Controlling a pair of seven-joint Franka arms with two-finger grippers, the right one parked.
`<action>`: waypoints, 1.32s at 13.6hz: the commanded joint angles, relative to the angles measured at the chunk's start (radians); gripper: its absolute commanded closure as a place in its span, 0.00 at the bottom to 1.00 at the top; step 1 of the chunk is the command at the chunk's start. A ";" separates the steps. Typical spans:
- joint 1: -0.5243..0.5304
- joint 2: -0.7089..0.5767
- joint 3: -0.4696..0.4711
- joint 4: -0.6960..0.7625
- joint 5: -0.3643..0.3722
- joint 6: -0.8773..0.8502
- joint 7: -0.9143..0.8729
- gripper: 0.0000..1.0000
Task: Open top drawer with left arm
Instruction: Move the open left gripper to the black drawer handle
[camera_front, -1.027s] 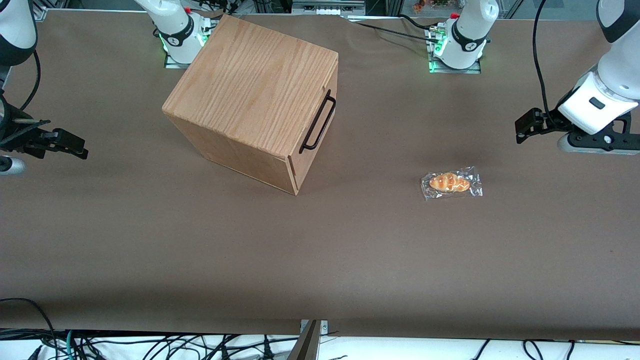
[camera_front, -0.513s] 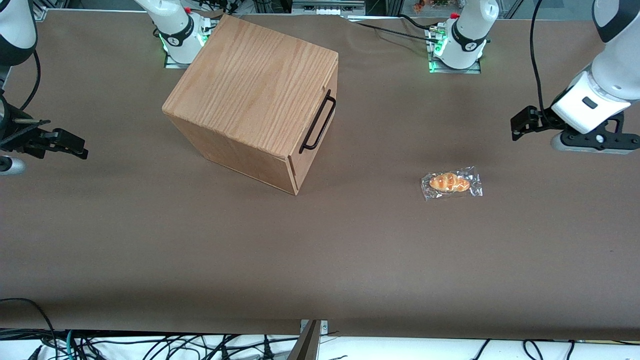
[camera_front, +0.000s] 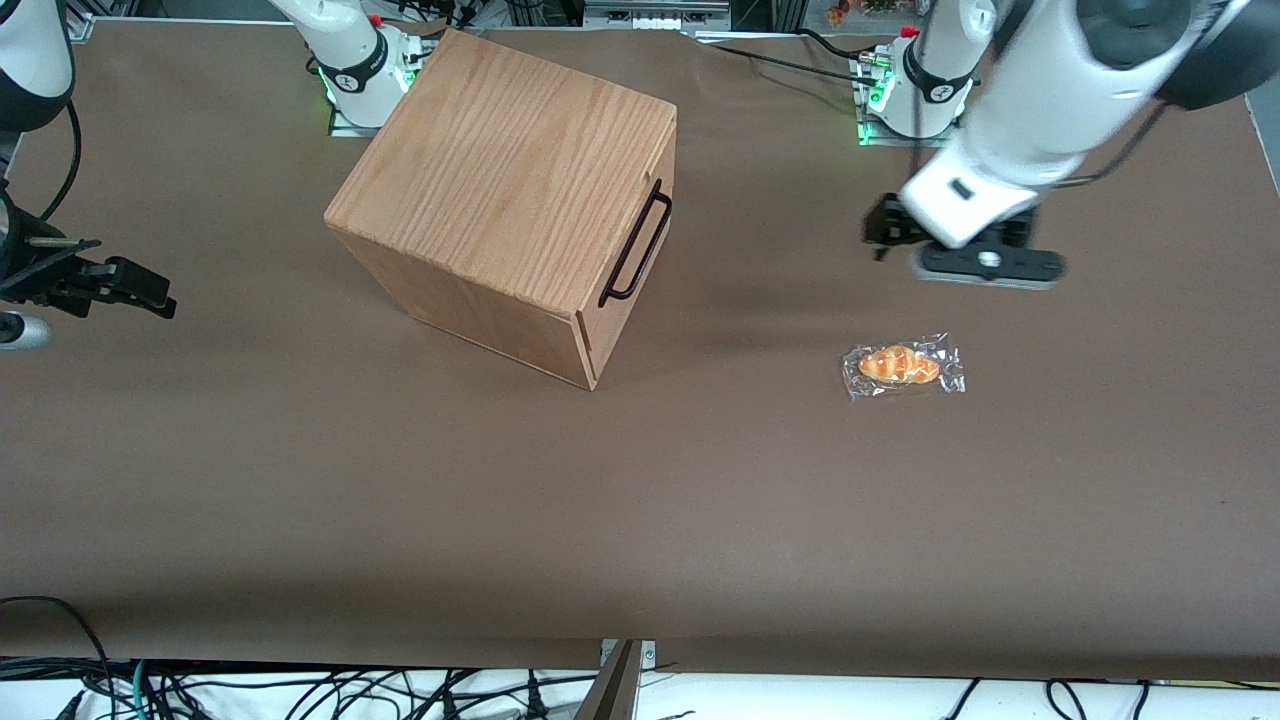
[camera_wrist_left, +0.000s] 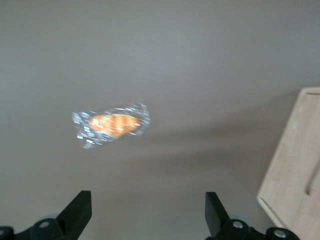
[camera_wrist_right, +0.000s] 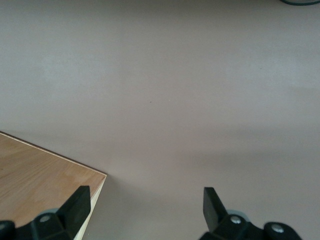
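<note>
The left arm (camera_front: 1040, 90) reaches over the brown table (camera_front: 640, 500), its pincer (camera_front: 880, 228) hanging open and empty above the tabletop, well apart from the oak-grain cabinet (camera_front: 505, 170). In the wrist view the two black fingers (camera_wrist_left: 77, 212) stand wide apart with nothing between them. The top drawer (camera_front: 640, 225) sits shut, flush in the cabinet, its thin black bar handle (camera_front: 636, 247) facing the working arm's end of the table. A wrapped bread roll (camera_front: 902, 366) lies on the table nearer the front camera than the pincer.
</note>
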 joint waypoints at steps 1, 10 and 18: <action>-0.016 0.099 -0.071 0.073 -0.092 0.022 -0.090 0.00; -0.128 0.219 -0.126 0.024 -0.244 0.315 -0.052 0.00; -0.177 0.262 -0.129 -0.054 -0.150 0.407 -0.016 0.00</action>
